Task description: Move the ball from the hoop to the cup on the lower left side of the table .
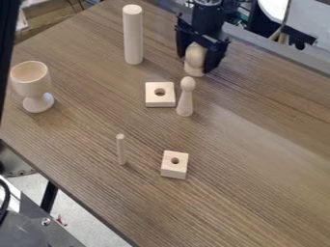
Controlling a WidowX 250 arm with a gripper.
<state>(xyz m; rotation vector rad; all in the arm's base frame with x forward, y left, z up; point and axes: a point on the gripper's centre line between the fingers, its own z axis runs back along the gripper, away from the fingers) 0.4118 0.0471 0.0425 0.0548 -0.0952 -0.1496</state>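
Note:
The black gripper [201, 54] hangs at the top, right of centre, low over the table. Directly at it is a pale wooden ball [196, 51], partly covered by the gripper. Under the ball a small pale wooden base [194, 70] rests on the table; whether this is the hoop I cannot tell. The wooden cup [38, 102], a goblet on a round foot, stands upright at the left side of the table, well away from the gripper.
A tall cylinder [132, 36] stands left of the gripper. Below the gripper are a peg figure [185, 100] and a square block with a hole [159, 100]. Nearer the front stand a thin peg [121, 150] and a smaller holed block [174, 169].

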